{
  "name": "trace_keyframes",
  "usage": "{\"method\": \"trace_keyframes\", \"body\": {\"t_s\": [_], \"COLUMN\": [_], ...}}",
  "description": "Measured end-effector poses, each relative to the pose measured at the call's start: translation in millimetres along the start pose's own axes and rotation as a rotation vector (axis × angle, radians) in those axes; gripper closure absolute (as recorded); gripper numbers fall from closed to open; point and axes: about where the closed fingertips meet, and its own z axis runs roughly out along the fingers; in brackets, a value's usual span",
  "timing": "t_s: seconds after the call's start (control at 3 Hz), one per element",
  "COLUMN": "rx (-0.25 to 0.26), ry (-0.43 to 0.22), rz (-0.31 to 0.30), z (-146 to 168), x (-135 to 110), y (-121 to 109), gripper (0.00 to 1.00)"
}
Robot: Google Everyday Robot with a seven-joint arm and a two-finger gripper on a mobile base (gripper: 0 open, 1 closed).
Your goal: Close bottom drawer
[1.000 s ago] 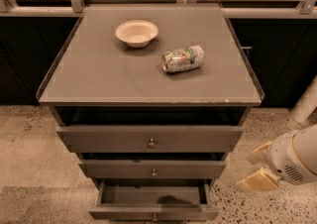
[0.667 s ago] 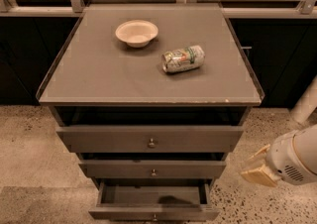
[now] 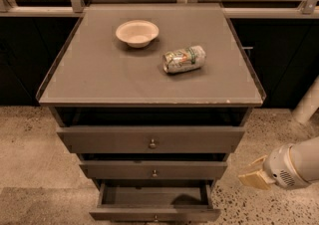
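Speckled stone floor [image 3: 30, 169] runs under a grey-brown cabinet [image 3: 99, 79] that stands against dark cupboards [image 3: 279, 59]. Its flat top overhangs three drawers stacked below. The top drawer [image 3: 99, 140] is the widest and sits slightly forward. The middle drawer [image 3: 189, 170] is narrower and close to shut. The bottom drawer [image 3: 129, 214] is pulled well out at the lower edge of the view, so its dark inside shows from above, and a small round knob [image 3: 155, 217] sits at the centre of its front.

A white arm [image 3: 299, 167] enters from the right edge, low down. Its tan gripper [image 3: 255, 174] points left toward the cabinet, level with the middle drawer and just off its right end, apart from every drawer front. It carries nothing, and it is closed.

On the cabinet top a pale bowl [image 3: 137, 33] stands upright, and a crushed can [image 3: 184, 59] lies on its side to the right of it.

Compared with a second ago, the gripper has moved down and closed, and the bottom drawer is as far out as before.
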Motion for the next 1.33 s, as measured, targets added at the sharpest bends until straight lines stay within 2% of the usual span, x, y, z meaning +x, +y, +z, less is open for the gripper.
{"method": "trace_keyframes", "body": {"t_s": [0.33,1.0,1.33], "rx": [-0.066,-0.219,-0.236], "ry": [-0.040,-0.036,-0.032], "rz": [0.099,0.276,0.287], "z": [50,138,147], "x": [30,81,86], "y": [-22,-38,-36], "gripper": [1.00,1.00,1.00]}}
